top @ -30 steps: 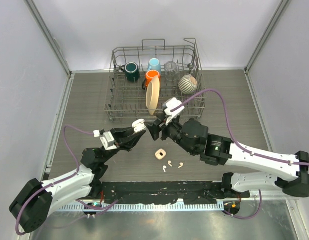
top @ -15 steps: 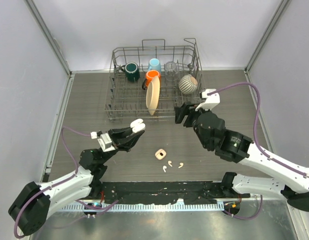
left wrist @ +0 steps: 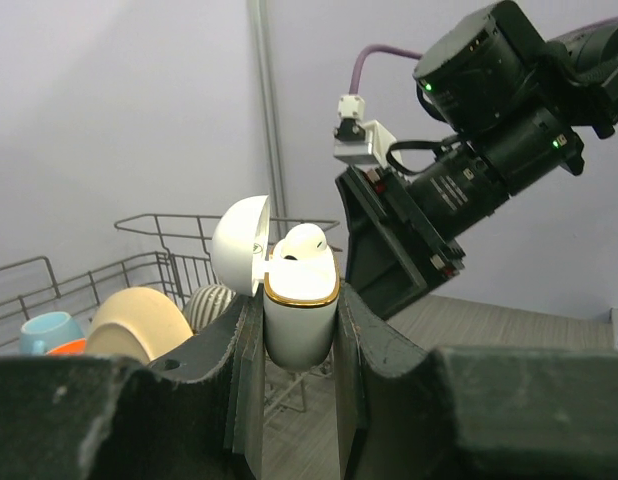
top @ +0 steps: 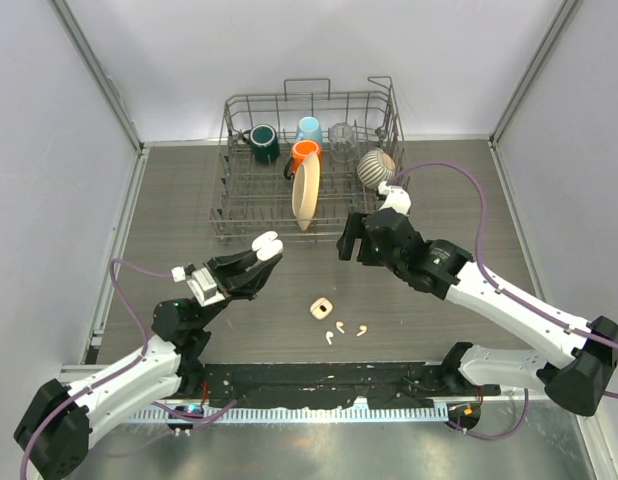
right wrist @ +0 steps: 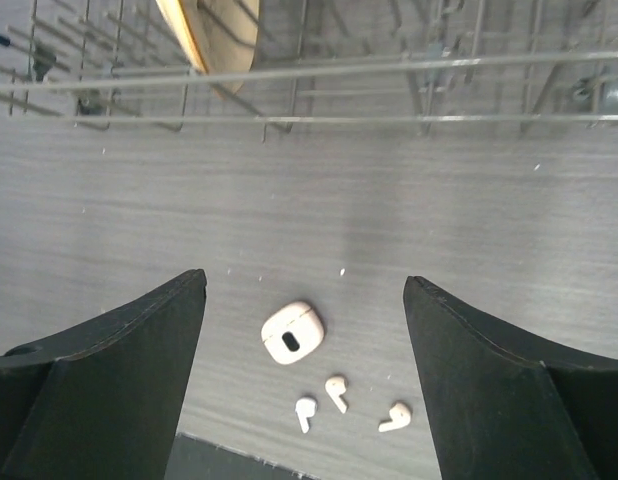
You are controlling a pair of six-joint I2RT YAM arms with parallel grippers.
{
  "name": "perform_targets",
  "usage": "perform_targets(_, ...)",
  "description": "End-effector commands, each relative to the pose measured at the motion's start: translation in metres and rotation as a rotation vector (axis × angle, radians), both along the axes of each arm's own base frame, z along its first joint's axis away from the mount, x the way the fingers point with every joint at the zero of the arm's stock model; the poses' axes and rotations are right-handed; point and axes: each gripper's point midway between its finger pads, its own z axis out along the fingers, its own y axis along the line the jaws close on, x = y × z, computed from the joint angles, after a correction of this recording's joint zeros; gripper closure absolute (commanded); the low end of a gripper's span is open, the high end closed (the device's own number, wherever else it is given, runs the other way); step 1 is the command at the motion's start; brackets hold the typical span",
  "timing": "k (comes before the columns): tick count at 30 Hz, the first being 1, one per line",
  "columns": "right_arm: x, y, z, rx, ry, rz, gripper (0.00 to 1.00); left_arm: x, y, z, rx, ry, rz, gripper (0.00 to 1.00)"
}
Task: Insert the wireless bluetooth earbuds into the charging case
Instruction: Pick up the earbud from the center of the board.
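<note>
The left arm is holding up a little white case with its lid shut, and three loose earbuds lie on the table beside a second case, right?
Not quite: the lid is open. The left wrist view shows the charging case held by the left gripper with its lid flipped back and an earbud inside. The three loose earbuds beside the second case are right.

the case [left wrist: 300, 325] hides its base between the fingers [left wrist: 379, 350] of the left gripper [left wrist: 300, 298], the bud [left wrist: 304, 243] in it shows only its crown, while the right wrist view's top edge crops rack [right wrist: 409, 68] and plate [right wrist: 217, 28] and three loose buds [top: 341, 325] are specks from above.
</note>
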Motion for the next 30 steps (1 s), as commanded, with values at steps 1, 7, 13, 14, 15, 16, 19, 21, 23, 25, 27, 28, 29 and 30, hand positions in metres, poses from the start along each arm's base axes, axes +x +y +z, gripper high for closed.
perform_targets(1,-0.013,0.018,0.019,0.136,0.045,0.059,0.12,0.002,0.012,0.038,-0.060,-0.075,0.066,1.00)
perform_targets(7,-0.030,0.027,0.021,0.234,0.012,0.166,0.09,-0.002,0.018,0.031,-0.092,-0.068,0.063,1.00)
perform_targets(13,-0.036,0.032,-0.007,0.222,0.114,0.157,0.09,-0.007,0.022,0.023,-0.084,-0.066,0.065,1.00)
perform_targets(14,-0.036,0.030,-0.011,0.204,0.137,0.140,0.09,-0.009,0.026,0.025,-0.099,-0.073,0.075,1.00)
perform_targets(15,-0.034,0.029,-0.020,0.179,0.170,0.114,0.09,-0.010,0.027,0.023,-0.100,-0.074,0.077,1.00)
perform_targets(16,-0.036,0.026,-0.026,0.166,0.208,0.083,0.09,-0.010,0.027,0.023,-0.099,-0.073,0.077,1.00)
perform_targets(19,-0.038,0.036,-0.024,0.176,0.237,0.117,0.09,-0.011,0.031,0.026,-0.100,-0.076,0.090,1.00)
perform_targets(21,-0.047,0.045,-0.025,0.201,0.261,0.187,0.09,-0.015,0.032,0.028,-0.098,-0.087,0.084,1.00)
perform_targets(23,-0.052,0.049,-0.028,0.222,0.263,0.219,0.09,-0.016,0.033,0.027,-0.097,-0.089,0.083,1.00)
perform_targets(25,-0.056,0.046,-0.036,0.210,0.283,0.212,0.11,-0.018,0.034,0.024,-0.101,-0.085,0.079,1.00)
perform_targets(27,-0.060,0.048,-0.040,0.206,0.290,0.215,0.17,-0.019,0.034,0.018,-0.098,-0.070,0.072,1.00)
perform_targets(28,-0.063,0.048,-0.044,0.205,0.292,0.218,0.19,-0.019,0.033,0.016,-0.092,-0.067,0.069,1.00)
perform_targets(29,-0.065,0.050,-0.046,0.206,0.295,0.221,0.21,-0.019,0.033,0.014,-0.087,-0.064,0.070,1.00)
perform_targets(30,-0.073,0.055,-0.049,0.204,0.307,0.235,0.23,-0.018,0.033,0.012,-0.086,-0.061,0.073,1.00)
